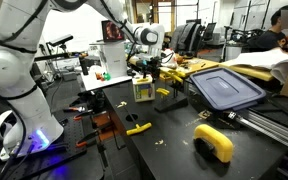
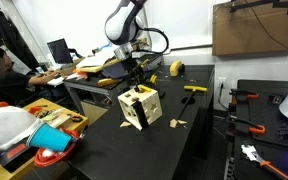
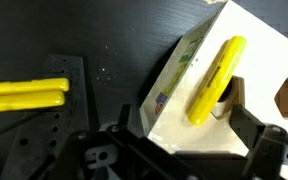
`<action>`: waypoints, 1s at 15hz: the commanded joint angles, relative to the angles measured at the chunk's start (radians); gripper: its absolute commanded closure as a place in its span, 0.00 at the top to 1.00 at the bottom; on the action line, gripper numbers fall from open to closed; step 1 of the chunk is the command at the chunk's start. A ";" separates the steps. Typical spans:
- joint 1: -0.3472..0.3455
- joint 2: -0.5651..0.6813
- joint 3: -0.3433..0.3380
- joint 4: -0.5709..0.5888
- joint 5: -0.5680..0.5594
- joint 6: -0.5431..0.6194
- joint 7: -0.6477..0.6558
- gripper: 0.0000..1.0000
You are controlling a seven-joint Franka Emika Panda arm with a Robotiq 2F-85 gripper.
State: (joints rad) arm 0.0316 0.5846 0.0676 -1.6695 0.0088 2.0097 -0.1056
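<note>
In the wrist view my claw (image 3: 184, 128) stood spread wide, its fingers on either side of a yellow bar (image 3: 212, 80) that lay tilted on the pale wooden box (image 3: 269, 45). Apart from the box, a second yellow piece (image 3: 24, 95) lay on the black table (image 3: 114, 40). Farther off, in an exterior view, sat a blue lid (image 1: 227, 88).

One box (image 2: 140, 106) under the fingers (image 3: 252, 130), one yellow stick (image 3: 212, 80) between them, several yellow pieces (image 1: 138, 128) farther out on one table (image 2: 189, 150).

A lab: black workbenches (image 2: 214, 140), computer monitors (image 1: 112, 31), scattered tools (image 2: 242, 97)
</note>
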 commanded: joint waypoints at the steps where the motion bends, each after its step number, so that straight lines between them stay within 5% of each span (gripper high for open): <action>1: -0.001 -0.042 -0.002 -0.042 0.031 0.013 0.044 1.00; 15: 0.012 -0.174 -0.031 -0.247 0.130 0.170 0.285 1.00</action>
State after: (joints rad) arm 0.0311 0.4694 0.0509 -1.8370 0.1228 2.1242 0.1311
